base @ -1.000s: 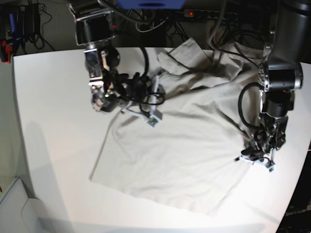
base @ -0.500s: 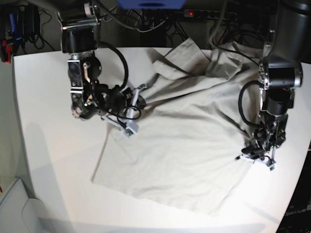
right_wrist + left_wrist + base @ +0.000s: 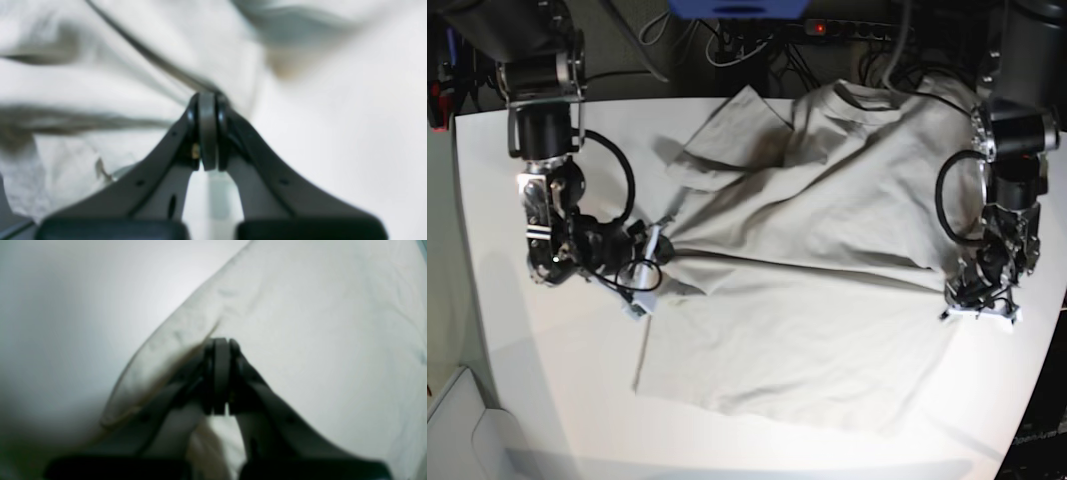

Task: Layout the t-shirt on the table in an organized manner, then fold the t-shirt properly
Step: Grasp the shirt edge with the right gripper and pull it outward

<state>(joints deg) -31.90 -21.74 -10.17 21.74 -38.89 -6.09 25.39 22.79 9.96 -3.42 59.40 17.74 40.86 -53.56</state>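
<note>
The light grey-beige t-shirt (image 3: pixel 827 230) lies stretched across the white table (image 3: pixel 527 380), wrinkled, with a long crease running between the two arms. My right gripper (image 3: pixel 665 265), on the left of the base view, is shut on a pinched fold of the t-shirt (image 3: pixel 100 83); in the right wrist view the gripper (image 3: pixel 207 96) has cloth bunched at its tips. My left gripper (image 3: pixel 955 292), on the right of the base view, is shut on the shirt's side edge. The left wrist view shows that gripper (image 3: pixel 220 341) clamped on the hemmed edge of the t-shirt (image 3: pixel 317 323), with bare table (image 3: pixel 66 306) beside it.
Behind the table's far edge hang black cables and a power strip (image 3: pixel 847 28). A sleeve (image 3: pixel 717 140) lies folded toward the back left. The table's rounded front edge (image 3: pixel 727 462) runs just below the shirt's lower hem.
My right gripper has dragged its pinch of shirt to the left and slightly forward. The cloth has spread wider and pulled taut. My left gripper has stayed nearly in place.
</note>
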